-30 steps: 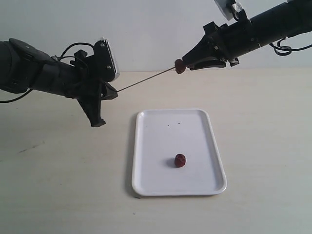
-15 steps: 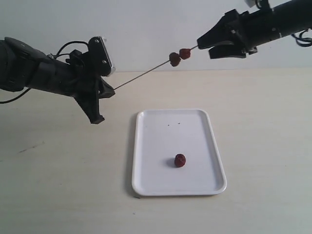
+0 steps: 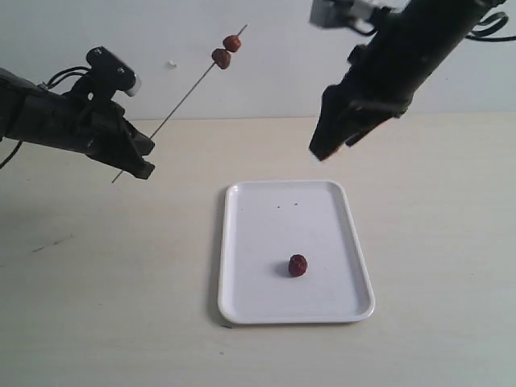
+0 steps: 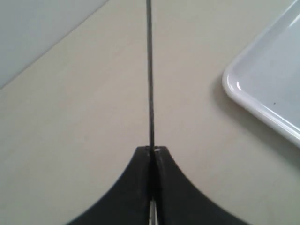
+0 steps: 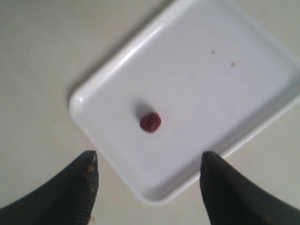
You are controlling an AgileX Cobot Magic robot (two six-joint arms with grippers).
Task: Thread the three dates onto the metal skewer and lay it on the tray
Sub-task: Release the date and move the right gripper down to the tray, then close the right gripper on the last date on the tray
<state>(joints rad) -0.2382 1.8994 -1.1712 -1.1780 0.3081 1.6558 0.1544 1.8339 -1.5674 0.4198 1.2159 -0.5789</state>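
Lower centre: one date (image 3: 298,265) loose on the tray (image 3: 266,234), not yet threaded; above, right of centre: right gripper (image 3: 324,148) swung off the skewer's tip, released and empty, now aimed down at the tray; left: left gripper (image 3: 139,161) clenched on the metal skewer (image 3: 181,101), now tilted steeply; upper middle: two dates (image 3: 221,58) threaded, just beside each other; likely next, fetching the last.
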